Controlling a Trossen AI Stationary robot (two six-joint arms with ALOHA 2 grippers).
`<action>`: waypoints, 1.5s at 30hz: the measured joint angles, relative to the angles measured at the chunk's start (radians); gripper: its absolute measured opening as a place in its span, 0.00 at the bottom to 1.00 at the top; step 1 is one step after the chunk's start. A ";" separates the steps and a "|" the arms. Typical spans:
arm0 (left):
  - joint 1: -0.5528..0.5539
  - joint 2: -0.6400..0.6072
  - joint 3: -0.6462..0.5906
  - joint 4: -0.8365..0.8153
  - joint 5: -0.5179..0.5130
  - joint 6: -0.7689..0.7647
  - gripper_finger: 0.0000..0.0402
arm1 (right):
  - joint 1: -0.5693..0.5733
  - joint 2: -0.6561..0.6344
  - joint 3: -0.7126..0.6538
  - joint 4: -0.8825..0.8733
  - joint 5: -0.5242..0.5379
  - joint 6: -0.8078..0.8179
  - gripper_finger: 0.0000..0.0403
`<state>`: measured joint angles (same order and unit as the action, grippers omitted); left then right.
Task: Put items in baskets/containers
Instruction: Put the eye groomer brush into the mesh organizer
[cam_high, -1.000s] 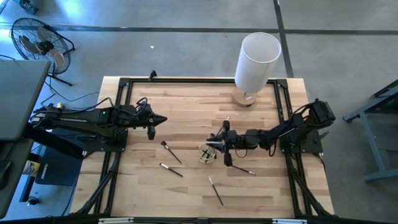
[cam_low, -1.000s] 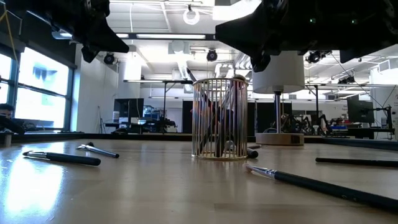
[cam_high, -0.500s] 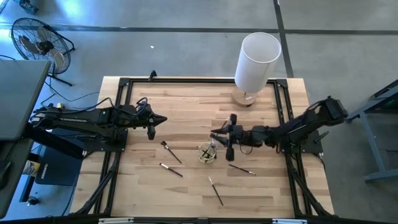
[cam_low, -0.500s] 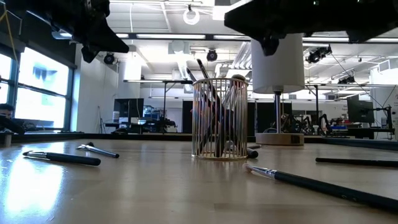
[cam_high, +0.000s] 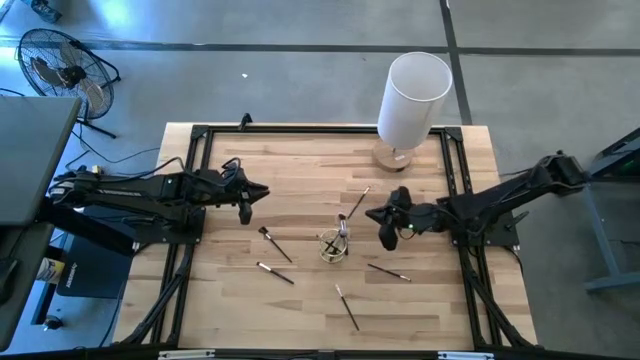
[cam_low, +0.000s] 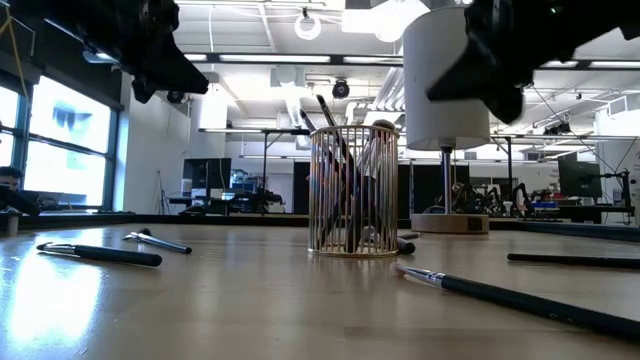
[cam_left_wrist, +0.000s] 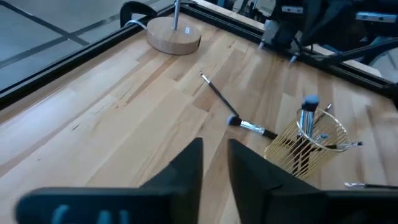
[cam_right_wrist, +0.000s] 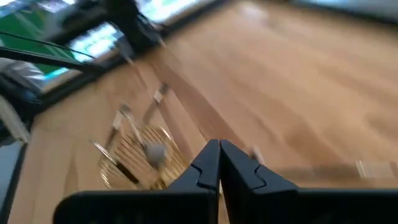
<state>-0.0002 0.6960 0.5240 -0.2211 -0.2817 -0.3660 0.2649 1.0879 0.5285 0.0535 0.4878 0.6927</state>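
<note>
Beside the wire cup (cam_high: 334, 246), right pincer (cam_high: 386, 224) pressed together, empty. Left pincer (cam_high: 244, 203) slightly spread, idle. Next: fetch a table (cam_high: 300, 165) brush (cam_high: 387, 271).

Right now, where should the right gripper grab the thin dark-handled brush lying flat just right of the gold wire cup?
Mid-handle of the thin dark-handled brush, from straight above, jaws across it: it lies flat, apart from the gold wire cup.

Both arms are matte black, built of slim jointed links on black bases. Loose black cables loop along the left arm (cam_high: 150, 193) and right arm (cam_high: 490, 205). Each tool has two flat, dark, tapered fingers (cam_left_wrist: 186, 168).
</note>
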 joint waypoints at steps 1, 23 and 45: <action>0.000 0.003 0.000 0.002 -0.001 -0.002 0.22 | 0.000 -0.007 0.000 -0.049 -0.006 0.052 0.00; -0.137 0.501 0.407 -0.278 -0.296 -0.549 0.33 | -0.096 -0.017 0.000 -0.604 -0.298 0.240 0.01; -0.151 0.808 0.567 -0.811 0.115 -1.712 0.33 | -0.101 -0.016 0.000 -0.655 -0.367 -0.114 0.00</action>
<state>-0.1509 1.5040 1.0907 -1.0319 -0.1667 -2.0780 0.1642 1.0718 0.5285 -0.6018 0.1211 0.5786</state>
